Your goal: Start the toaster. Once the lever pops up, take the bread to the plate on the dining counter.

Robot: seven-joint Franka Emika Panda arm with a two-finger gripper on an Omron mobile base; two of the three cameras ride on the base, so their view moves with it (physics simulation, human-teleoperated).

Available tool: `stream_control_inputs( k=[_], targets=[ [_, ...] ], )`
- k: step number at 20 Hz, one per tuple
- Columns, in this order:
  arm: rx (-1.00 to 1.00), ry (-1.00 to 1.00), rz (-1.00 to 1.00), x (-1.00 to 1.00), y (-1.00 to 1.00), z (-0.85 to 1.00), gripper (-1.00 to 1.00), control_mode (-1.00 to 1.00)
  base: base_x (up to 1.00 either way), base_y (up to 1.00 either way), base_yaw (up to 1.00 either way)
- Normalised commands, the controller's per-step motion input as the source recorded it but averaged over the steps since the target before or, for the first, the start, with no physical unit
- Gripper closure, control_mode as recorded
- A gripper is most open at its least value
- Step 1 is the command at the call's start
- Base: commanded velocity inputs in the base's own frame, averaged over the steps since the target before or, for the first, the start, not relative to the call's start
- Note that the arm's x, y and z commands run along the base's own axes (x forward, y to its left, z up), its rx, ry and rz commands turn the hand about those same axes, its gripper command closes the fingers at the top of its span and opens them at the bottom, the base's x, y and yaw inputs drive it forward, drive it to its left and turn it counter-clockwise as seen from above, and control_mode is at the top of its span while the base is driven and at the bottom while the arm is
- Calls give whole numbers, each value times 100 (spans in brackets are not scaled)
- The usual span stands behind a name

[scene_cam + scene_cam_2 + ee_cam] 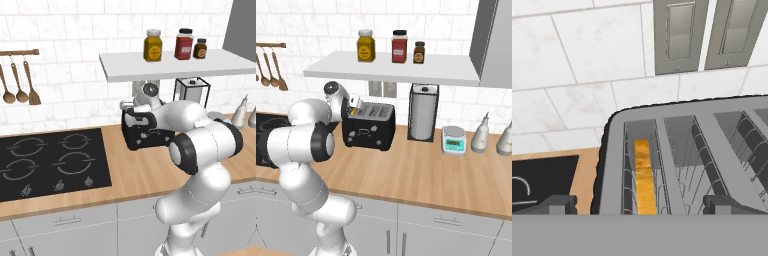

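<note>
Bread [643, 175] sits edge-up, lower centre, in the toaster [682, 160]; light, stiff, crumbly, we judge. Our gripper [639, 204], jaws wide, should pinch its flat faces.

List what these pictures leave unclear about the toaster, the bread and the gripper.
- Toaster lever: in the left base view the arm covers most of the toaster; in the right base view it is too small to make out.
- Bread: hand view shows just its top edge in a slot; the slot walls hide the rest.
- Gripper: fingertips barely rise above the hand view's bottom edge.
</note>
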Motion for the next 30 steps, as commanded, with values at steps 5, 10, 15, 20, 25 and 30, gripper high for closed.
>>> stream_control_inputs(
  k=[5, 10, 15, 20, 25, 30],
  targets=[
    [0, 0, 0, 0, 0, 0, -100, -100, 0, 0, 0],
    [0, 0, 0, 0, 0, 0, -100, -100, 0, 0, 0],
    [0, 0, 0, 0, 0, 0, -100, -100, 0, 0, 0],
    [0, 0, 0, 0, 0, 0, -100, -100, 0, 0, 0],
    [0, 0, 0, 0, 0, 0, -100, -100, 0, 0, 0],
    [0, 0, 0, 0, 0, 0, -100, -100, 0, 0, 0]
  ],
)
